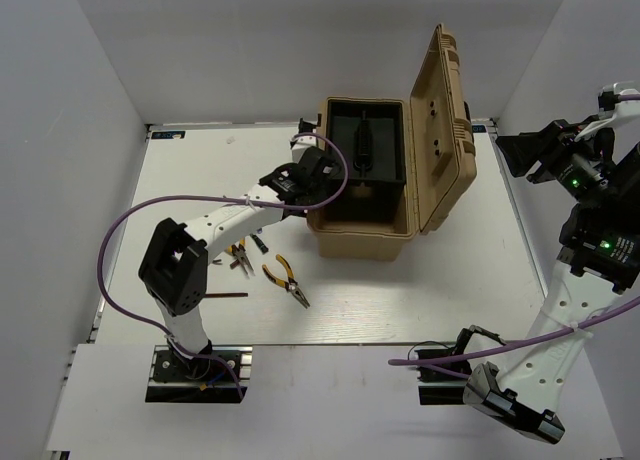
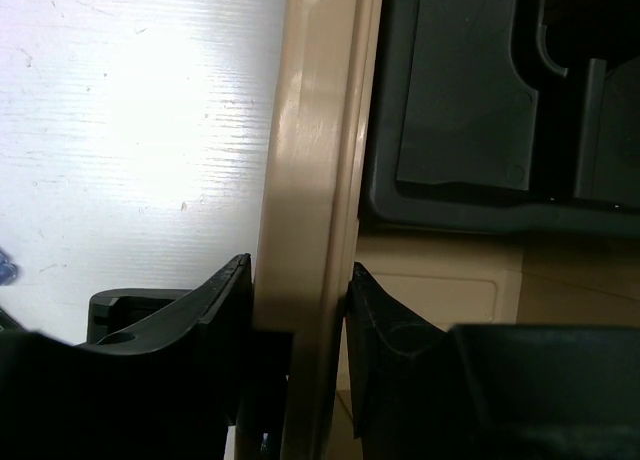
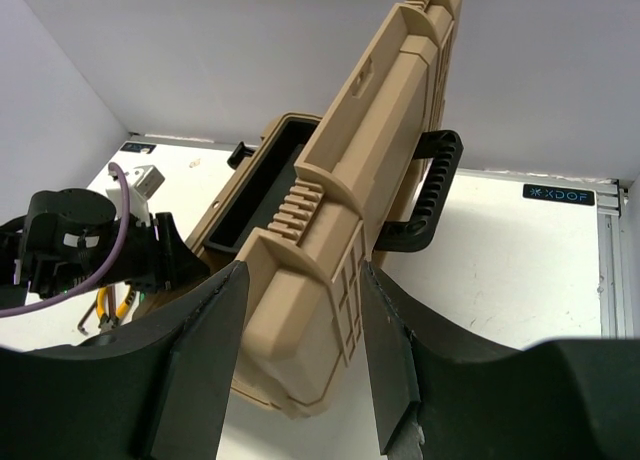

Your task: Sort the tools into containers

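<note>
Carrying everything: white worktop (image 1: 480,280). Sitting open toward the back of it: tan toolbox (image 1: 360,232), w/ lid (image 1: 447,130) standing near upright on the right side and a black tray (image 1: 365,145) filling the back part of the top inside. No loose tools showing in it.

Pinching the toolbox's left wall w/ the left hand (image 2: 299,280), one finger outside and one inside, both touching the rim. Holding the right hand (image 3: 302,270) half open and gripping nothing, raised off to the right, well apart from the box.

Lying out on the worktop, left-front of the box: pliers (image 1: 287,281), a second pair (image 1: 240,257) and a thin dark tool (image 1: 228,294), prob. the hex key.

Risking, IMO, a dragged or tipped box by pulling on that one wall w/o support opposite, and a lid flopping shut from the jolt. Also risking a swept second pair, lying just beside the left arm, when backing out.
</note>
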